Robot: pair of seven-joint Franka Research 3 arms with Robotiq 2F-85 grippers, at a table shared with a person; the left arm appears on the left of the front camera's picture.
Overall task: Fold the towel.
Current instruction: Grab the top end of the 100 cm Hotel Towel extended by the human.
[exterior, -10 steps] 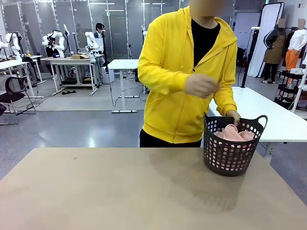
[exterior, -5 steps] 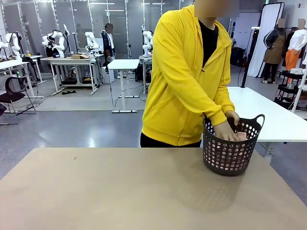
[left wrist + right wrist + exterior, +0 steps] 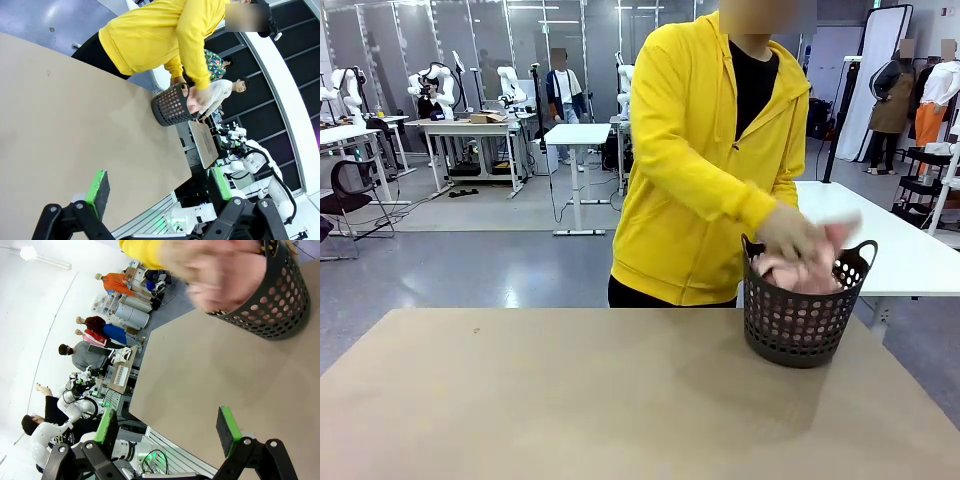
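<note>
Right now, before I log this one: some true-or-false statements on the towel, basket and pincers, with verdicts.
1. The pale salmon-pink terry towel is bunched in the black perforated plastic basket. True.
2. That basket stands on the robot's left half of the tan table. False: it is on the right half.
3. The person's hand is at the towel. True.
4. The left pincer is shut on the towel. False: it is open, away from it.
5. The right pincer is open and empty. True.
</note>
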